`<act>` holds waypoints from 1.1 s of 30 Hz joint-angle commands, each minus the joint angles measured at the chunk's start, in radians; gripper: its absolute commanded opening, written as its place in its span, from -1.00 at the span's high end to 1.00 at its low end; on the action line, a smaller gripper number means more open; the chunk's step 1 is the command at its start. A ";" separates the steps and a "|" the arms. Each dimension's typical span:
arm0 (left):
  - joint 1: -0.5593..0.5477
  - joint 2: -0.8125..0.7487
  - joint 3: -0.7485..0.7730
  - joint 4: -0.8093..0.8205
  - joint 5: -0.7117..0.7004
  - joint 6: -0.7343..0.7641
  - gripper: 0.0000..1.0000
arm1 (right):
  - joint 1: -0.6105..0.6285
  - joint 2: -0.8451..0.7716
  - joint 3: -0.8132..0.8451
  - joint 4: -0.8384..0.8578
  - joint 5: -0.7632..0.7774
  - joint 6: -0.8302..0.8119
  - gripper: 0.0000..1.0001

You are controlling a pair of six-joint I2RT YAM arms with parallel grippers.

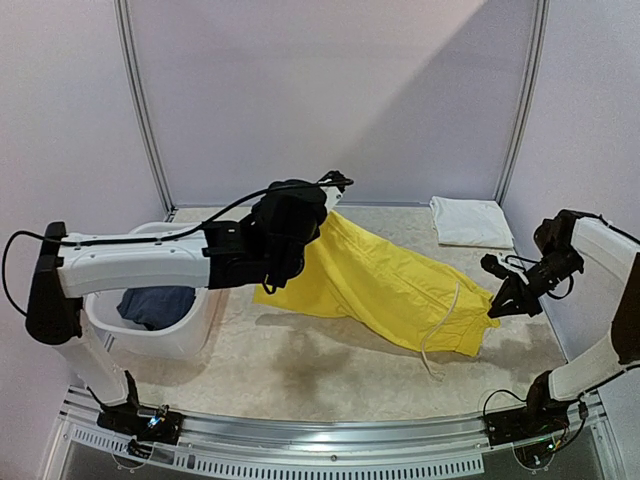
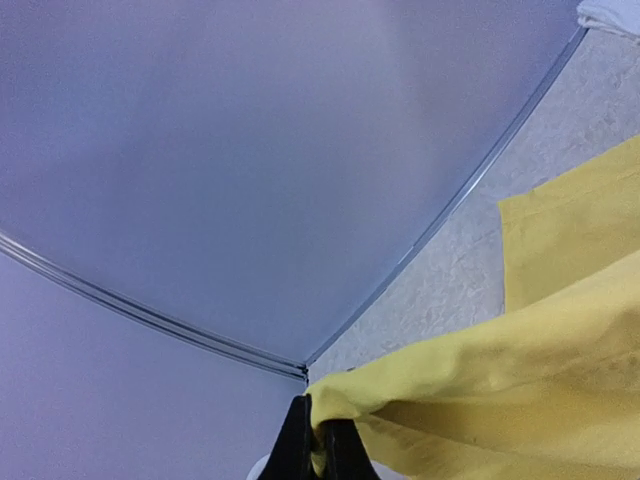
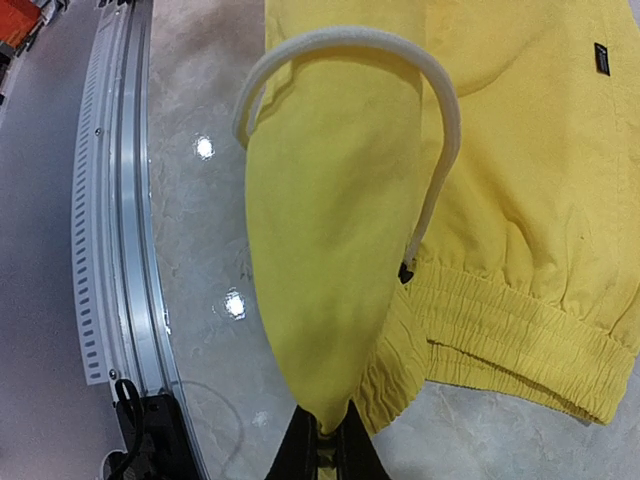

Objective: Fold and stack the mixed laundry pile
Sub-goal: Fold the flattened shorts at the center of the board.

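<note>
Now, at nine o'clock the white basket (image 1: 190, 345) holds a dark navy piece (image 1: 155, 305), close under my left arm. My left gripper (image 2: 318, 445) is pressed shut on an edge of the yellow shorts (image 1: 390, 285), held up near the back wall at twelve o'clock. The shorts hang between my two hands, slanting down toward four o'clock; I cannot tell whether the low edge touches the table (image 1: 300, 385). They look light and limp and will likely sag and swing, so the corners and the elastic waistband (image 3: 500, 340) seem the best holds. The white drawstring (image 3: 440, 120) loops loose and could snag. My right gripper (image 3: 322, 440) pinches a fold of cloth near that waistband. A folded white T-shirt (image 1: 470, 222) lies at two o'clock. The room to spread the shorts flat is toward six o'clock.
</note>
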 commanded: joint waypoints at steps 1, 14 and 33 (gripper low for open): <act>0.089 0.093 0.070 0.049 0.111 0.052 1.00 | -0.016 0.102 0.069 -0.318 -0.052 0.000 1.00; 0.259 0.466 0.432 0.075 0.235 0.126 1.00 | -0.084 0.523 0.276 -0.317 -0.136 0.065 1.00; 0.383 0.862 0.896 -0.112 0.354 0.086 1.00 | -0.108 0.885 0.610 -0.302 -0.197 0.238 1.00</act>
